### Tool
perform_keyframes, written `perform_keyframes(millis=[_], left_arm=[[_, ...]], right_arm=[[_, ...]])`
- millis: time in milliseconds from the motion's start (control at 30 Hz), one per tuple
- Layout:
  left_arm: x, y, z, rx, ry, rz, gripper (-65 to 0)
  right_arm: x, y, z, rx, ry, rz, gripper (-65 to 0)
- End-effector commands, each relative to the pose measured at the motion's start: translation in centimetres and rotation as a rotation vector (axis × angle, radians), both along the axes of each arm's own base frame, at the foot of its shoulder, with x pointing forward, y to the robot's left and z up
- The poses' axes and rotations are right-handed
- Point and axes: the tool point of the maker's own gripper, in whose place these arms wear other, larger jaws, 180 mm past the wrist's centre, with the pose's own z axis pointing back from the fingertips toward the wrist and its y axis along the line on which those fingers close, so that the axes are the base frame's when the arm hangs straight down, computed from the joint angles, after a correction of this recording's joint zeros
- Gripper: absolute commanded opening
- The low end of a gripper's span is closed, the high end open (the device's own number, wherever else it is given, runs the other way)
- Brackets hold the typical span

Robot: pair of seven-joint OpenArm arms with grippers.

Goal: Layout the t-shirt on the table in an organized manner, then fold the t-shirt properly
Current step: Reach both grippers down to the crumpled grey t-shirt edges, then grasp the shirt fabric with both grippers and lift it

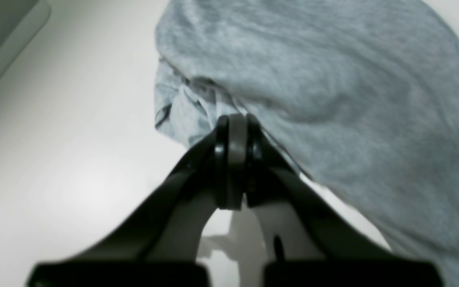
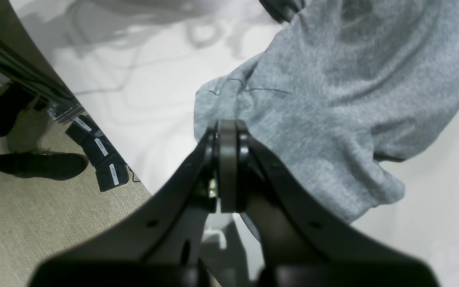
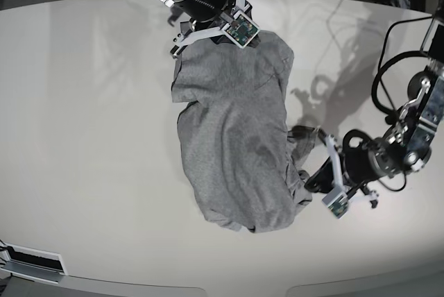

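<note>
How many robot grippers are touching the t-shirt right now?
2. The right gripper pinches the t-shirt at its far edge; the left gripper pinches its edge on the base view's right. Both sets of jaws are shut on cloth.

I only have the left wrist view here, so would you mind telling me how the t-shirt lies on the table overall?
Observer: The t-shirt lies rumpled lengthwise between the two arms, not spread flat, on the table.
Operator: Thank you. Where is the right gripper?
Observer: The right gripper is shut at the far end of the shirt; whether it pinches cloth I cannot tell.
Operator: And what lies beyond the table on that side?
Observer: The right wrist view shows a beige floor and a dark shoe past the table's edge.
Operator: Does my left gripper sit at the opposite end?
Observer: Yes, the left gripper is at the near end.
</note>
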Motion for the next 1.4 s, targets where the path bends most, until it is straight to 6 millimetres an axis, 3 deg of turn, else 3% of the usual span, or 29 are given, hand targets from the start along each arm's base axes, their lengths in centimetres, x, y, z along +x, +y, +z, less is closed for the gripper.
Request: perform_keyframes(millis=[0, 233, 367, 567, 700, 900, 1000, 1133, 1233, 1367], left_arm=[[1.9, -0.4, 2.1, -0.031, -0.058, -0.006, -65.0], [5.5, -3.4, 1.4, -0.07, -0.015, -0.03, -65.0], [6.6, -3.8, -0.1, -0.065, 0.006, -0.002, -65.0], [6.4, -4.7, -3.4, -0.054, 0.056, 0.007, -65.0], [5.6, -5.0, -5.6, -0.062, 0.105, 0.005, -65.0], [4.8, -4.4, -6.9, -0.042, 0.154, -0.004, -65.0], [3.9, -3.8, -8.1, -0.024, 0.187, 0.005, -65.0], [0.7, -2.6, -11.3, 0.038, 0.293, 0.013, -65.0], [-2.6, -1.5, -13.4, 0.083, 0.416, -0.016, -65.0], [-5.3, 0.7, -14.0, 0.083, 0.542, 0.001, -65.0]], right_arm=[[0.5, 0.6, 1.1, 0.037, -0.026, -0.017, -65.0], [1.2, 1.5, 1.7, 0.06, -0.032, -0.048, -65.0], [1.2, 2.2, -0.8, 0.027, 0.014, -0.036, -65.0], [1.5, 2.4, -4.9, -0.062, 0.087, -0.013, -65.0], [1.6, 2.2, -5.6, -0.089, 0.099, -0.007, -65.0], [1.5, 1.8, -6.0, -0.125, 0.1, -0.003, -65.0], [0.9, 2.2, -6.0, -0.121, 0.104, 0.043, -65.0], [0.5, 2.0, -7.1, -0.149, 0.123, 0.056, -65.0], [0.2, 0.2, -9.1, -0.272, 0.139, 0.041, -65.0], [0.1, -3.1, -10.8, -0.429, 0.164, -0.013, -65.0]])
